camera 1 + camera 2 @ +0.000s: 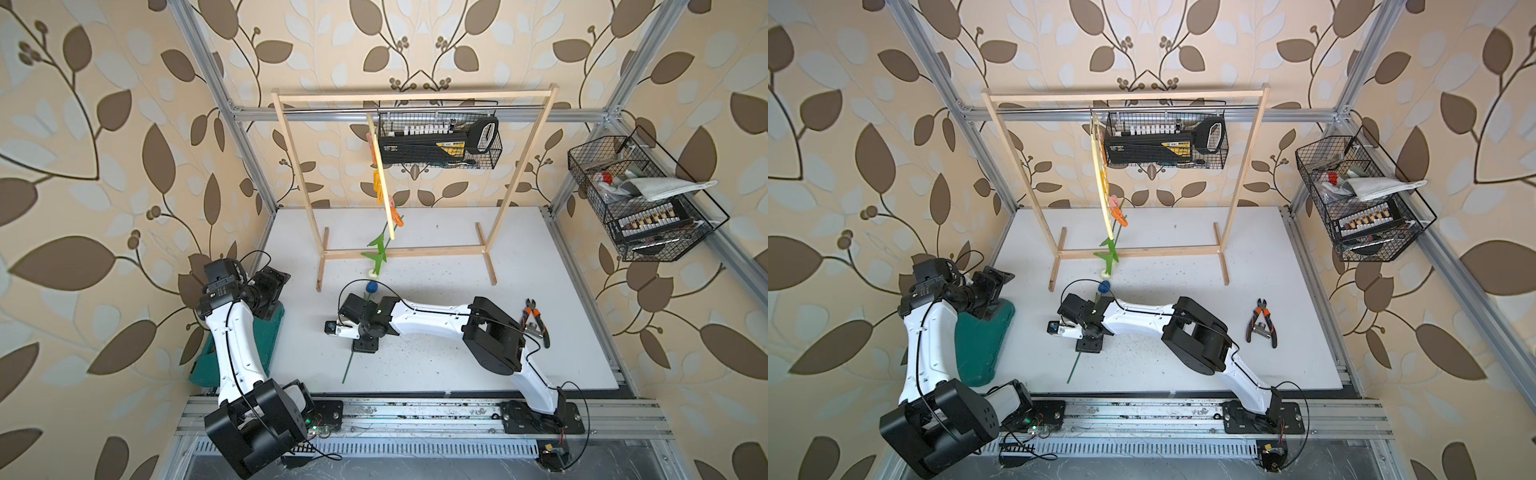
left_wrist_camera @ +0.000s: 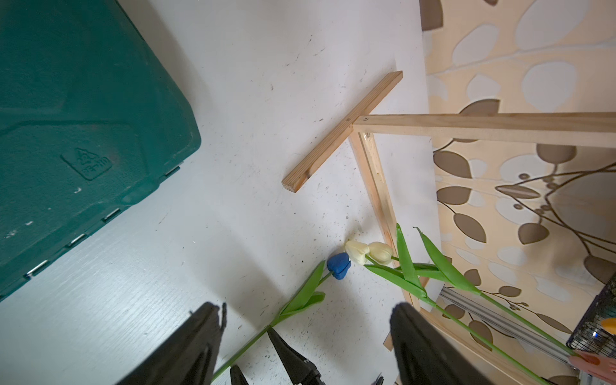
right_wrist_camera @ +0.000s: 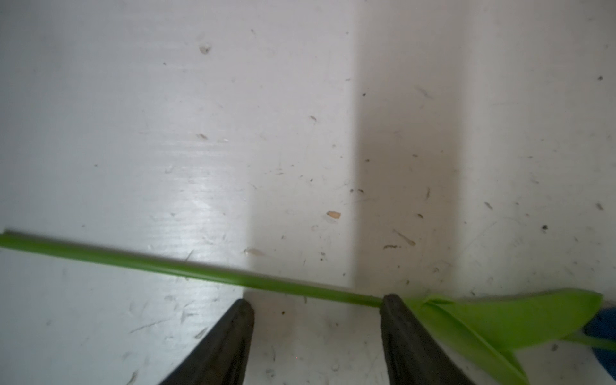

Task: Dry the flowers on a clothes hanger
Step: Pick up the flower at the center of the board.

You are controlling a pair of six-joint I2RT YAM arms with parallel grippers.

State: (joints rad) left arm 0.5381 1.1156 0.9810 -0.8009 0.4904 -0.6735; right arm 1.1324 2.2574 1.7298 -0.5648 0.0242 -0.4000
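Blue tulip (image 1: 371, 286): is lying flat on the white surface (image 1: 457, 291), just in front of the wooden rack (image 1: 415, 97), with its head pointing toward the rack. It is probably the last flower waiting to be hung.
Cream tulips (image 2: 356, 251): are hanging head-down, their stems apparently pinched by clothespins (image 1: 397, 220), likely so they can dry.
Clothes hanger (image 1: 384, 178): is hanging from the rack's top bar, seen almost edge-on.
Right end effector (image 3: 315, 303): is hovering low over the blue tulip's stem with its jaws apart, gripping nothing. One fingertip (image 3: 393, 303) is meeting the stem where the leaves begin. The stem is running nearly in line with the gap, so a pinch probably calls for turning the wrist.
Left end effector (image 2: 308, 310): is standing wide apart and empty above the green case (image 2: 83, 116), well apart from the tulip.
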